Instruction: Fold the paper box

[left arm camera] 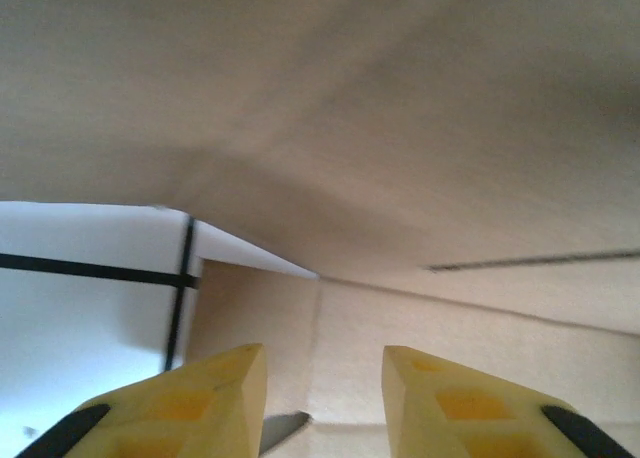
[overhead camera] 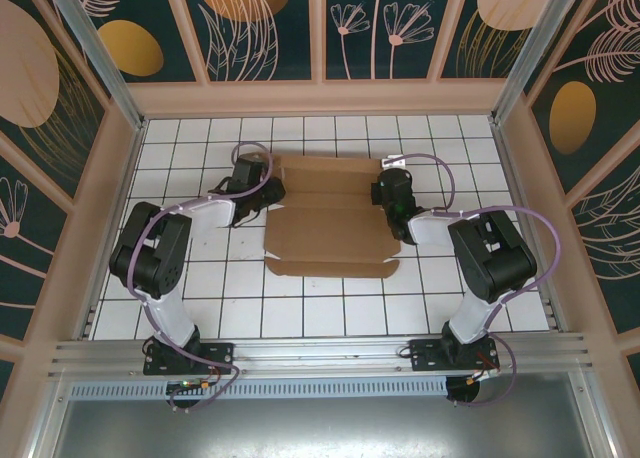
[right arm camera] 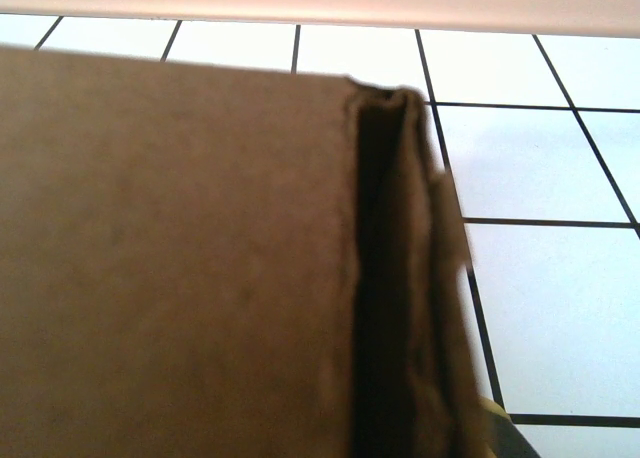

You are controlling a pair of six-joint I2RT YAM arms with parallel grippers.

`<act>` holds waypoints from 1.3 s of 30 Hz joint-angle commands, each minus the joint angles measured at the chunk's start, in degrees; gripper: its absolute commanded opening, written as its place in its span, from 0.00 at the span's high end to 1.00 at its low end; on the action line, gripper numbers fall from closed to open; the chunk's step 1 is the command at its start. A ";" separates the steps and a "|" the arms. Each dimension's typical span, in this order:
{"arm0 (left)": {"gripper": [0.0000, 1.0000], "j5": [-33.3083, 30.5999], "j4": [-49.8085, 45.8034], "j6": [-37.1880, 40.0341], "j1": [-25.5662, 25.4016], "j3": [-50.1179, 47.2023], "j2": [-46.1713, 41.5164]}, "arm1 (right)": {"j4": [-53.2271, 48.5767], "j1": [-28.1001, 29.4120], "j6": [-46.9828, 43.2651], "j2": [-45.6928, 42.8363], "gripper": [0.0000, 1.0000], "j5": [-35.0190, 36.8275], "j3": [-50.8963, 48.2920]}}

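Note:
The paper box (overhead camera: 330,218) lies partly folded in the middle of the tiled table, a brown cardboard sheet with its far and near flaps raised a little. My left gripper (overhead camera: 258,193) is at the box's left end. In the left wrist view its yellow fingers (left arm camera: 215,398) stand apart, with nothing between them and a cardboard flap (left arm camera: 400,128) overhead. My right gripper (overhead camera: 390,193) is at the box's right end. There the doubled side wall (right arm camera: 400,278) runs down into the jaws, hiding them except for one fingertip (right arm camera: 497,418) beside it.
White tiles (overhead camera: 300,308) with dark lines surround the box. Wooden walls (overhead camera: 320,98) close in the table at the back and sides. A metal rail (overhead camera: 320,353) runs along the near edge where both arm bases are bolted.

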 commanded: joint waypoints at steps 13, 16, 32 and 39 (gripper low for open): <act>0.50 2.90 3.43 0.41 1.45 1.62 7.01 | -0.55 -0.24 1.03 -0.46 1.00 -4.29 0.23; 0.51 5.63 7.49 -0.56 1.45 0.28 5.46 | -0.57 -0.14 1.10 -0.26 1.00 -5.23 0.22; 0.53 17.12 19.60 -5.47 0.42 -2.94 7.92 | -1.54 0.04 1.72 0.64 1.00 -7.71 1.41; 0.52 16.31 17.98 -3.87 -0.90 -1.79 8.15 | -2.66 0.04 1.24 1.01 1.00 -7.96 2.22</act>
